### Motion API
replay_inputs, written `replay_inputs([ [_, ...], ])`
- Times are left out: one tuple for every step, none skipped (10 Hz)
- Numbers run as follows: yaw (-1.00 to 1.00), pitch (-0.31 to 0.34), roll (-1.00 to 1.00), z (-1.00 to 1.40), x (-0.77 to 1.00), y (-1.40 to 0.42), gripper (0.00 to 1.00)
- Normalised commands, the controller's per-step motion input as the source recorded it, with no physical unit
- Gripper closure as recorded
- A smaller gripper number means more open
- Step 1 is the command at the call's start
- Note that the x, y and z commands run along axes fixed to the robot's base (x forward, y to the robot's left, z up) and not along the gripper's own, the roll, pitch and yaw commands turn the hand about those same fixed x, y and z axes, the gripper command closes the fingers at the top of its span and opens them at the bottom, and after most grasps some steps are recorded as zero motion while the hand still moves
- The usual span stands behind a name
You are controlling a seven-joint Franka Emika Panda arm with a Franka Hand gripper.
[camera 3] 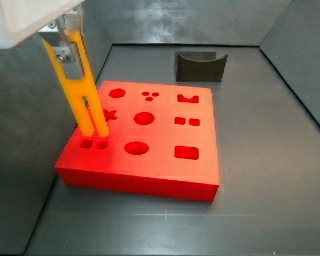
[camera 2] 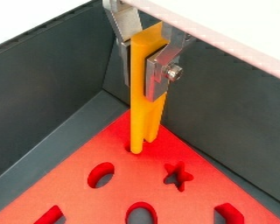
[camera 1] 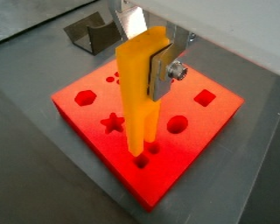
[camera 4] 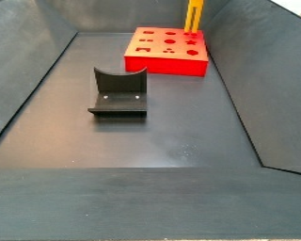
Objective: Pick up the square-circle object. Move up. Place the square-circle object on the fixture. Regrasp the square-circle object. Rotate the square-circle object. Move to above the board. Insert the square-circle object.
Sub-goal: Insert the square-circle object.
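Gripping the square-circle object (camera 1: 143,87) near its upper end, the gripper (camera 1: 157,63) is holding the yellow peg upright over the board (camera 3: 190,125), its silver fingers (camera 2: 163,70) clamped on opposite faces so the bar is hanging straight down. That vertical hold is what an insertion calls for — the two lower prongs are hovering just above a pair of small holes near one corner, at about 8 o'clock on the board in a side view, and in the first wrist view the tips are appearing to sit just outside the openings. How deep it will go I cannot tell.

Grasping high is leaving the whole lower length free to slide in without the fingers fouling the board. The fixture (camera 4: 117,92) is standing empty, well apart from the board — at about 1 o'clock from it in a side view — so the regrasp step is looking finished and the last step, pushing the peg home, is still to come.
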Motion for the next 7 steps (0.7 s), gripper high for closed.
replay_inputs([
  [0.3, 0.05, 0.25, -0.16, 0.0, -0.25, 1.0],
  [0.29, 0.067, 0.27, -0.21, 0.13, -0.25, 1.0],
  [0.15, 0.037, 0.2, -0.27, 0.21, -0.13, 1.0],
  [0.0, 0.014, 0.18, -0.28, 0.2, -0.05, 1.0],
  [-0.07, 0.021, 0.22, -0.4, 0.31, -0.05, 1.0],
  [-0.13, 0.0, 0.26, -0.51, 0.38, -0.1, 1.0],
  [-0.13, 0.0, 0.24, -0.48, 0.37, -0.11, 1.0],
])
